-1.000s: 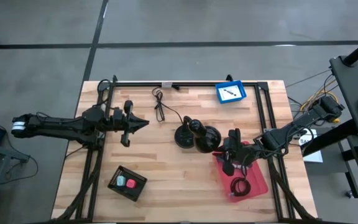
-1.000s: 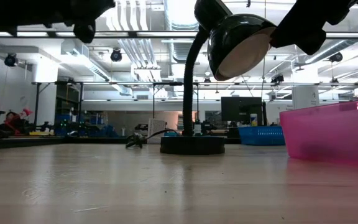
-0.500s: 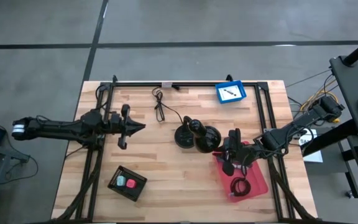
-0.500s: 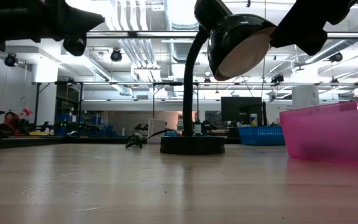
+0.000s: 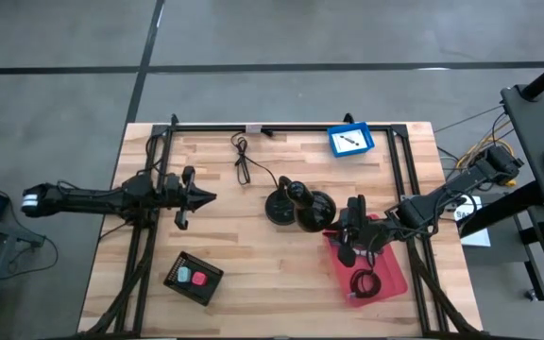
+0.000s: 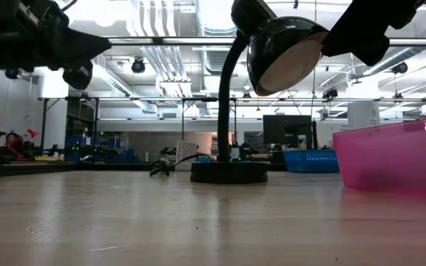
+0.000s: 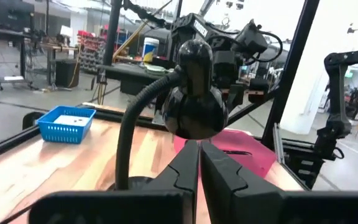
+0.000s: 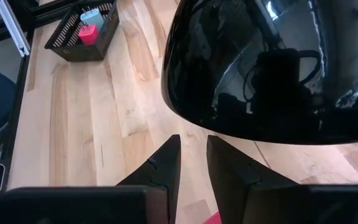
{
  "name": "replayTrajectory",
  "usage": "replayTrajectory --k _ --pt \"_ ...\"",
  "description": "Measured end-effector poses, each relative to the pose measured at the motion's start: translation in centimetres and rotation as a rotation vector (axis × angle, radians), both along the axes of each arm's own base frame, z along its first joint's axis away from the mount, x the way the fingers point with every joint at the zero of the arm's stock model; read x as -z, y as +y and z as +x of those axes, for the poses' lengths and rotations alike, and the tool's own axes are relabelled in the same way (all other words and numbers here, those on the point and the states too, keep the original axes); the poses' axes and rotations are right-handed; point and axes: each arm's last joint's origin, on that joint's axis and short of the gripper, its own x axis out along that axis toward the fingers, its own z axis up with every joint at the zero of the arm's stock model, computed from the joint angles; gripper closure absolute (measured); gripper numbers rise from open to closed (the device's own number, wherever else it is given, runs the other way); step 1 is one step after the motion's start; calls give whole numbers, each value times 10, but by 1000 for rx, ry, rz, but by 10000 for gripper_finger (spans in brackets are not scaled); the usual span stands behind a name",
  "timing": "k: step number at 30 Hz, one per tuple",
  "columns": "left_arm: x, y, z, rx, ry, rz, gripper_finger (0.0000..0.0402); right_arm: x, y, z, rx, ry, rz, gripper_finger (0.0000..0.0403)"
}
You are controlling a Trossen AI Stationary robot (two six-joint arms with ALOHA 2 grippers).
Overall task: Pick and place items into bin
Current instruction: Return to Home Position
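I see my left gripper (image 5: 199,197) pulling back over the table (image 5: 253,274) toward its own base. In the low view it now sits lower and nearer the picture's edge.

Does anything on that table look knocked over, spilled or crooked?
Nothing looks spilled or broken. The black bin and the pink bin sit skewed to the table's edges. The lamp stands on its base.
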Motion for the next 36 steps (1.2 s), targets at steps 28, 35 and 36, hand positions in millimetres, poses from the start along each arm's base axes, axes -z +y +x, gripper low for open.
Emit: replayTrajectory --k 28,35,36 --pt "22 -3 -18 87 61 -43 401 -40 8 18 -63 -416 -39 335" --pt "18 -4 -22 91 9 -42 401 -40 8 18 -63 -418 -38 335" --pt "18 -4 -22 91 12 -43 401 -40 8 18 -64 -418 -41 335"
